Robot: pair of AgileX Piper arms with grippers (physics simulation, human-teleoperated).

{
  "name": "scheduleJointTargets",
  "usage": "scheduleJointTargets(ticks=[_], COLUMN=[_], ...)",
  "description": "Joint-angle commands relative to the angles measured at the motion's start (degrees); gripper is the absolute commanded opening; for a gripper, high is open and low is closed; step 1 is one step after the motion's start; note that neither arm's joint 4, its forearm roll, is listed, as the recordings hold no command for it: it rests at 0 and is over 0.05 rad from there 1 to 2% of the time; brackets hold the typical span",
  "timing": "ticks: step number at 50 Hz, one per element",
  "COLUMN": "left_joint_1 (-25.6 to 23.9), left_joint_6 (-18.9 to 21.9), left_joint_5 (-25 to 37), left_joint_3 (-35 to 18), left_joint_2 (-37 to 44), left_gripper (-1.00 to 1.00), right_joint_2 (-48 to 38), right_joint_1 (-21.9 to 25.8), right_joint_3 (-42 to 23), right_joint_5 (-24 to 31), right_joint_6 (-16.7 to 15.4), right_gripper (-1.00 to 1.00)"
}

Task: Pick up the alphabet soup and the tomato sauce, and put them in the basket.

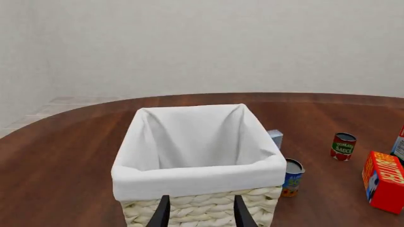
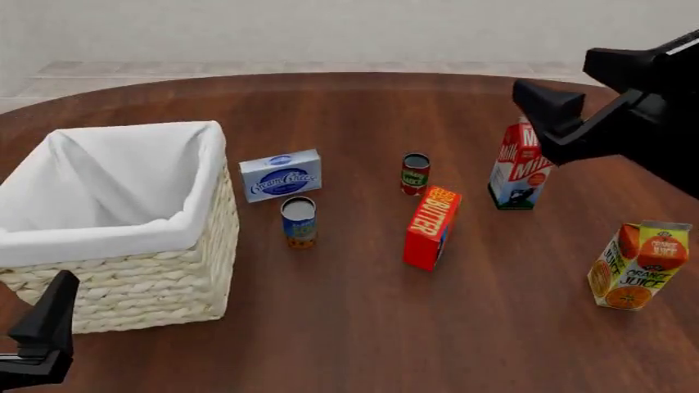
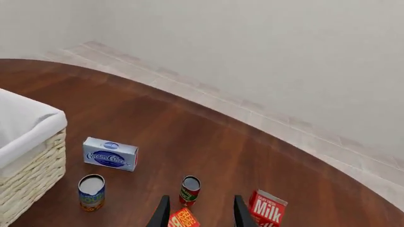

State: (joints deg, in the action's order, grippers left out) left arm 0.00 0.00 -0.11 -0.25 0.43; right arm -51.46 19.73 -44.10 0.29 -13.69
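The alphabet soup, a blue and orange can with a silver top, stands upright just right of the basket. Further right, near mid-table, is the tomato sauce, a green and red can with a dark top. The wicker basket is white-lined and holds nothing. My left gripper is open, hovering at the basket's near wall, with the soup and sauce off to the side. My right gripper is open, high above the milk, with the sauce off to the side and the soup farther away.
A cream cheese box lies behind the soup. A red butter box stands just in front of the sauce. A milk carton and an orange juice carton stand to the right. The right arm hangs over the milk.
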Motion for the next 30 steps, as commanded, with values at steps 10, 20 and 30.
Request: scheduleJointTargets(ticks=[10,20,30], left_joint_1=[0.0,0.0,0.0], left_joint_6=[0.0,0.0,0.0], left_joint_5=[0.0,0.0,0.0], left_joint_3=[0.0,0.0,0.0], left_joint_2=[0.0,0.0,0.0], left_gripper=[1.0,1.0,1.0], right_joint_2=[-7.84,-11.83,-16.34], right_joint_1=[2.37,3.45,3.55], right_joint_3=[-6.91,-11.65,-14.97], right_joint_5=[1.25,4.15,5.69], right_joint_6=[-1.57,-0.59,-0.39], right_gripper=[1.0,1.0,1.0])
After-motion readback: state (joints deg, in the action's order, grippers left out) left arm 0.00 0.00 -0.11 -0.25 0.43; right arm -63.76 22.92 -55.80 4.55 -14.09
